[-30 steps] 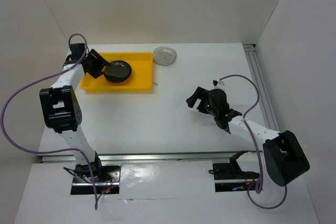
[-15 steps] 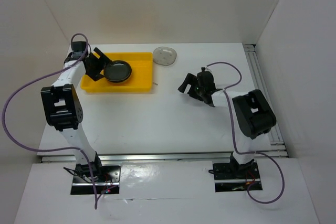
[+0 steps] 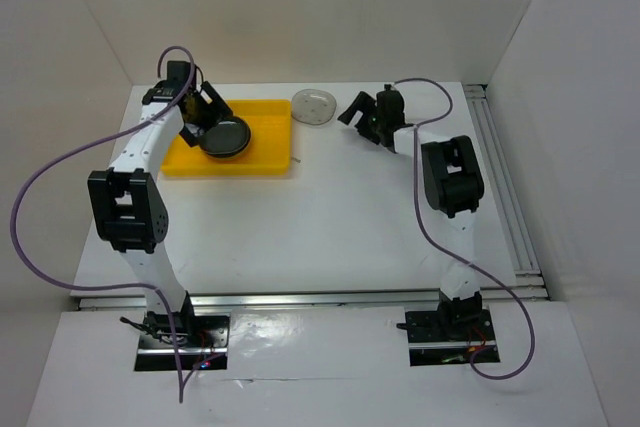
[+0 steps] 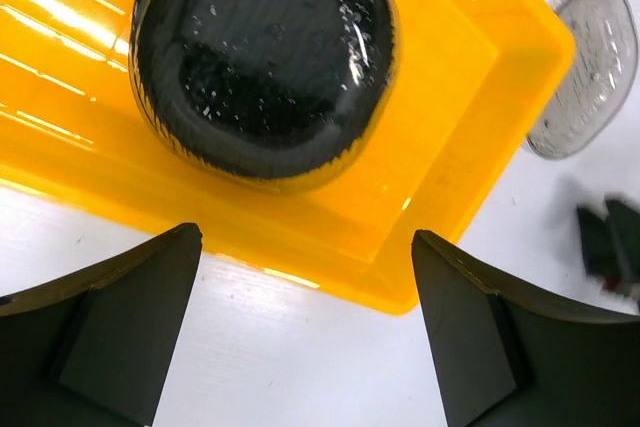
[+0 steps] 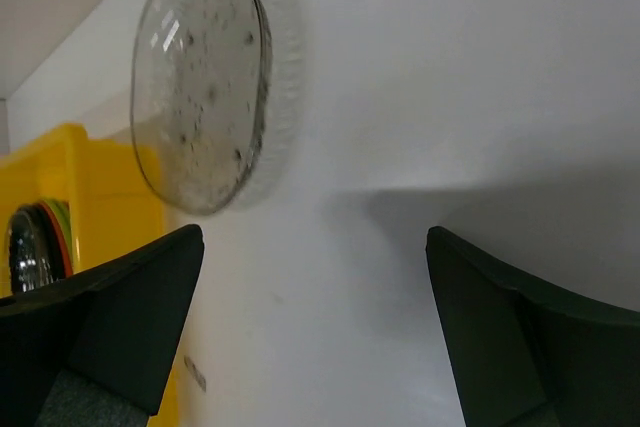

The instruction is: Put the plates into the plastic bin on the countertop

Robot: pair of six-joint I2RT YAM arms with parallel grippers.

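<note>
The yellow plastic bin (image 3: 262, 143) sits at the back left of the white countertop (image 3: 330, 217). A glossy black plate (image 3: 225, 135) tops a stack inside it and fills the left wrist view (image 4: 262, 52); orange and green rims show under it in the right wrist view (image 5: 40, 237). A translucent grey plate (image 3: 314, 106) lies on the countertop right of the bin (image 4: 470, 97) and shows in both wrist views (image 4: 588, 65) (image 5: 200, 82). My left gripper (image 3: 208, 115) is open and empty over the bin's left part. My right gripper (image 3: 358, 113) is open and empty, just right of the grey plate.
White walls enclose the countertop on three sides. A metal rail (image 3: 500, 177) runs along the right edge. Purple cables trail from both arms. A small dark mark (image 5: 195, 372) lies on the surface near the bin.
My right arm swung far back and left, from mid-table to beside the grey plate. My left gripper shifted slightly back and right over the bin, toward the black plate.
</note>
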